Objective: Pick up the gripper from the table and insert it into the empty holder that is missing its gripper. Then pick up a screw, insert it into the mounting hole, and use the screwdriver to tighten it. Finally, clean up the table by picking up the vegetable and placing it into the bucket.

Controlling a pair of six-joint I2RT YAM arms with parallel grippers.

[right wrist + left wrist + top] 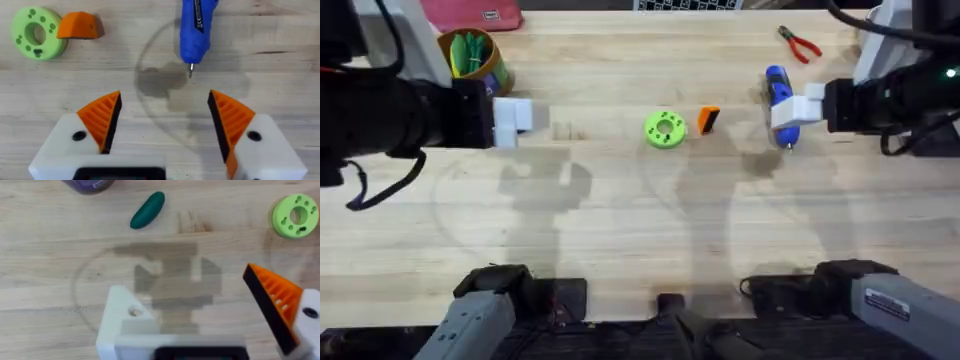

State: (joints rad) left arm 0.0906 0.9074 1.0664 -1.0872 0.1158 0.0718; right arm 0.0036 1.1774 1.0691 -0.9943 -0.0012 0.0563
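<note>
The orange ribbed gripper (708, 120) (80, 26) lies on the table beside a green disc (665, 129). My left gripper (517, 117) (200, 315) stands open. One of its fingers is the empty holder (125, 322), white with a hole, and the other carries an orange tip. Beyond it the dark green vegetable (148, 210) lies on the wood near the bucket (472, 60). My right gripper (792, 112) (165, 107) hangs open just short of the blue screwdriver (778, 90) (196, 30), whose bit points at the gap between its tips. A black screw is in view in the green disc.
Red-handled pliers (800, 44) lie at the back right. A pink object (470, 12) sits at the far edge behind the bucket. The green disc with holes (295, 215) (35, 32) sits mid-table. Bare wood stretches across the near half of the table.
</note>
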